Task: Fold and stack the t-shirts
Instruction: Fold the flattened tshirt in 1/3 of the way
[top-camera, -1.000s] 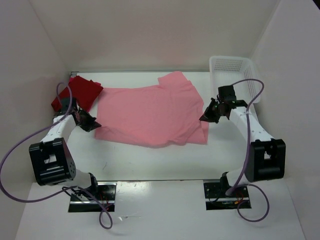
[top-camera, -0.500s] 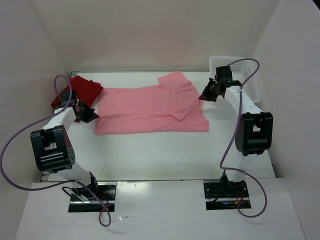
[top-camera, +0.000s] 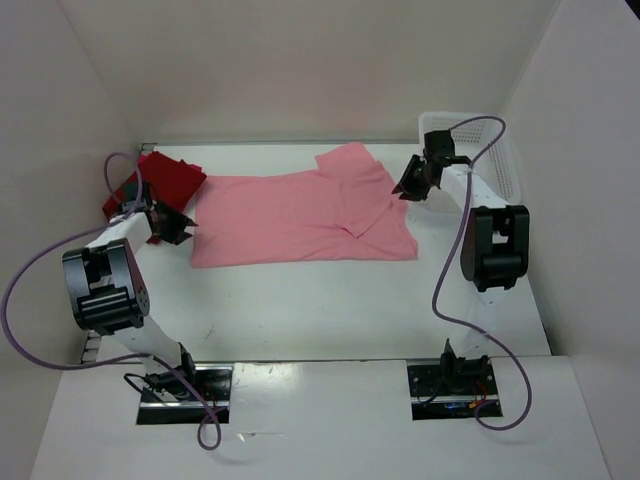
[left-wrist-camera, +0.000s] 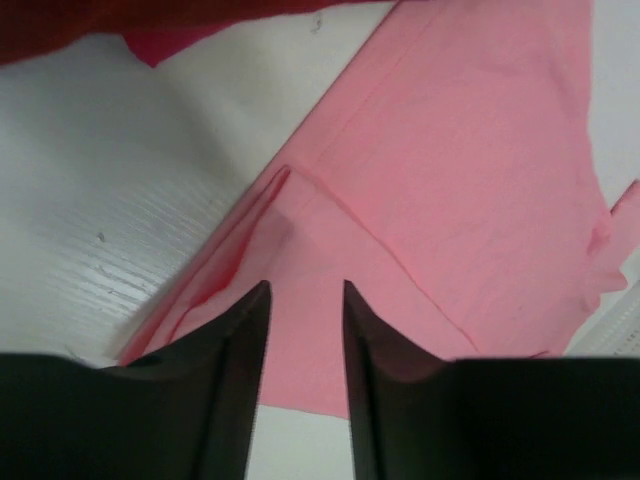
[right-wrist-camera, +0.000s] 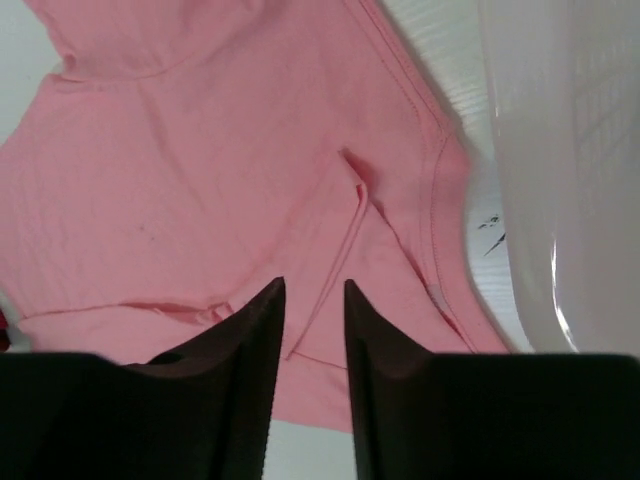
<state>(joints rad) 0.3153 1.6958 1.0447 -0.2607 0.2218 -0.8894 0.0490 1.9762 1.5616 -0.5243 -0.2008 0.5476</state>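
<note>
Pink cloth covers the middle of the white surface (top-camera: 330, 300). We see the light pink t-shirt (top-camera: 290, 225) lying flat there, well spread, with a sleeve flap turned over near its right end. At the far left corner sits the dark crimson t-shirt (top-camera: 170, 178), and a strip of the bright magenta-red t-shirt (top-camera: 113, 207) shows at its near edge. A white mesh basket (top-camera: 490, 140) stands at the far right corner.

We find the left arm (top-camera: 105, 265) reaching to the pink shirt's left end, where the left wrist view shows a doubled layer. Its jaws stand narrowly parted just above the cloth, gripping nothing. The right arm (top-camera: 490, 235) reaches to the shirt's right end, beside the basket. Its jaws are likewise narrowly parted over a small crease and hold nothing.
</note>
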